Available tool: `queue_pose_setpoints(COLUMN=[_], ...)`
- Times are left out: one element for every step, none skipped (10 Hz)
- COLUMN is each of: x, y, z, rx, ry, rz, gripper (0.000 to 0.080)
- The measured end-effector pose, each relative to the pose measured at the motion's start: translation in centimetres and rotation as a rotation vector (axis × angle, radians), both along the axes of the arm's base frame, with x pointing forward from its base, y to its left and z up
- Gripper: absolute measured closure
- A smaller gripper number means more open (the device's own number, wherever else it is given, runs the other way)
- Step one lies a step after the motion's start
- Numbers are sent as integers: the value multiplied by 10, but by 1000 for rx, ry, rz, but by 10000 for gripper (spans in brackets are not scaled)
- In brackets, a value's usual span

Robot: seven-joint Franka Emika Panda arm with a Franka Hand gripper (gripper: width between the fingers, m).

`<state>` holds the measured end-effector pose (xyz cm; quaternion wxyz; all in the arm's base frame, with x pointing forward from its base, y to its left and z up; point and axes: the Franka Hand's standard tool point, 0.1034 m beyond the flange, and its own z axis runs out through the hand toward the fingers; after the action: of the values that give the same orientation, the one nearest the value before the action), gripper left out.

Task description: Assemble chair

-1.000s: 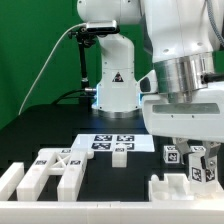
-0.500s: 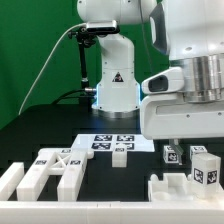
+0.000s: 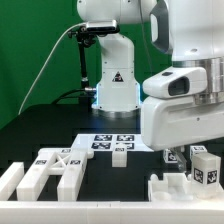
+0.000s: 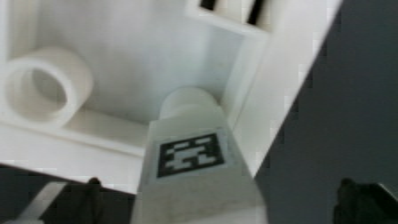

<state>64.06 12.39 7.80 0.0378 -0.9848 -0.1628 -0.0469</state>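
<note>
At the exterior view's right, the arm (image 3: 185, 100) hangs low over the black surface (image 3: 30, 130), its wrist pointing straight down above two tagged chair pieces (image 3: 205, 165). In the wrist view I see the tool (image 4: 222, 198) released. Its dark fingertips (image 4: 75, 200) stand wide on either side of a tagged white post (image 4: 191, 150) and touch neither face. Other chair parts (image 3: 50, 170) lie at the exterior view's left.

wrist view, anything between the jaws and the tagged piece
Nothing visible does. The tagged piece lies centred between the open jaws, with a clear gap on both sides. Only the bigger holed part sits behind it.
</note>
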Motion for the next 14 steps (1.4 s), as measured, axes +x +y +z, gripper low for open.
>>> queue_pose_setpoints(x=[0,0,0,0,0,2,2,2,1,1,1,1,1,1], y=[0,0,0,-1,-1,-2,-2,-1,0,1,0,0,0,0], z=[0,0,0,0,0,0,0,0,-1,-1,-1,-1,-1,0], rx=[2,4,11,15,20,36,53,71,81,104,122,119,119,96], ry=[3,4,11,17,22,30,46,61,76,103,118,115,113,98], rz=[-25,-39,-119,-185,-244,-408,-591,-771,-901,-1092,-1166,-1135,-1118,-1009], gripper=[177,348,348,505,505,505,505,505,505,506,506,506,506,506])
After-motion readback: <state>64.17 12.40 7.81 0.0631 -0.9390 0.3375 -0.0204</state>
